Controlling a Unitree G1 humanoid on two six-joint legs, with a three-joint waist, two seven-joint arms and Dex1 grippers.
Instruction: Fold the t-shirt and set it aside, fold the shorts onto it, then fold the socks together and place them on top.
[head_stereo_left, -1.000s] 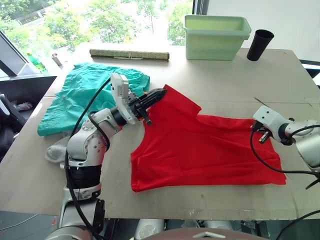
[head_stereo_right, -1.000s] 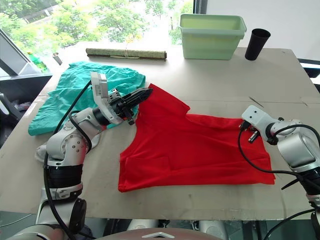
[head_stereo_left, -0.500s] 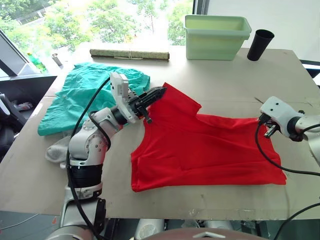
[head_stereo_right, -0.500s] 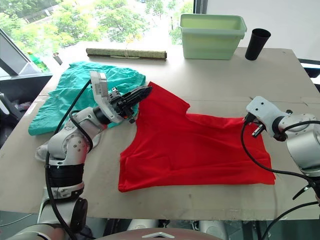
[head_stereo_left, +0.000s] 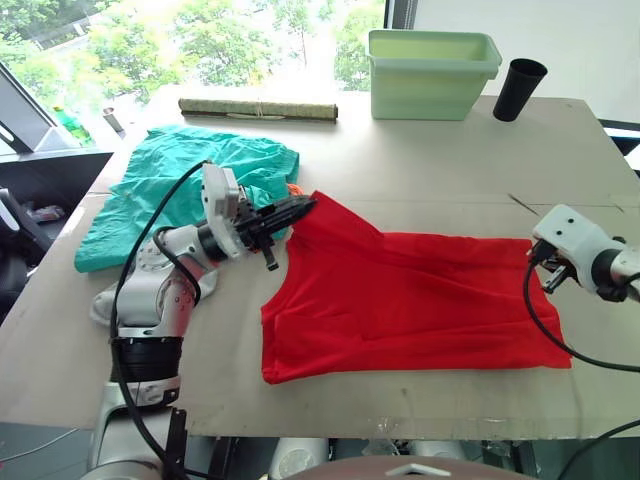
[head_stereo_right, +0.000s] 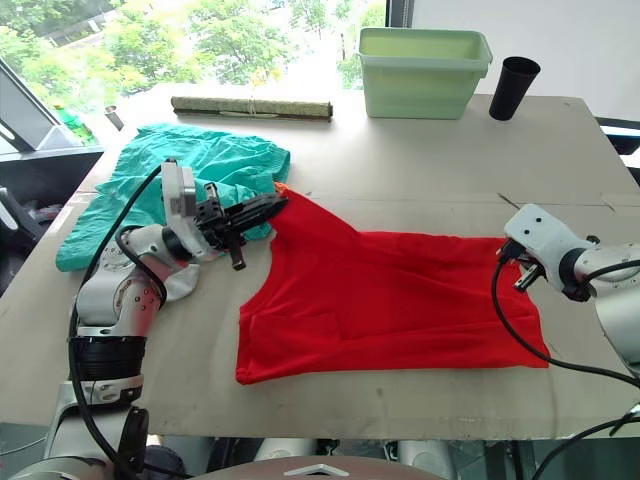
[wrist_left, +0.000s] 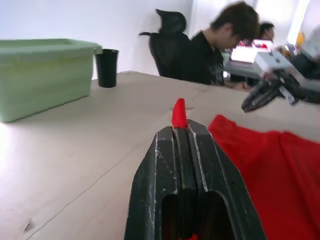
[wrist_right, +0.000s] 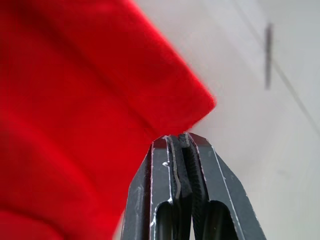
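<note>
The red t-shirt (head_stereo_left: 410, 300) lies spread across the middle of the table, held only by my left gripper. My left gripper (head_stereo_left: 303, 206) is shut on its far left corner, and a tip of red cloth (wrist_left: 178, 113) pokes out past the closed fingers. My right gripper (head_stereo_left: 543, 264) is shut beside the shirt's right edge, with no fabric pinched at the fingertips (wrist_right: 172, 142). The teal-green shorts (head_stereo_left: 180, 185) lie crumpled at the far left, their orange cord (head_stereo_left: 293, 188) showing near the shirt. A pale sock (head_stereo_left: 110, 298) lies by the left arm, partly hidden behind it.
A pale green bin (head_stereo_left: 432, 70) and a black cup (head_stereo_left: 520, 88) stand at the table's far edge. A rolled mat (head_stereo_left: 258, 108) lies at the far left. The table's front edge (head_stereo_left: 400, 415) runs just below the shirt. A seated person (wrist_left: 220, 47) shows beyond the table.
My left gripper pulled the shirt corner to the left and lower, flattening the raised fold. My right gripper rose and moved further right, while the shirt's right edge stayed in place.
</note>
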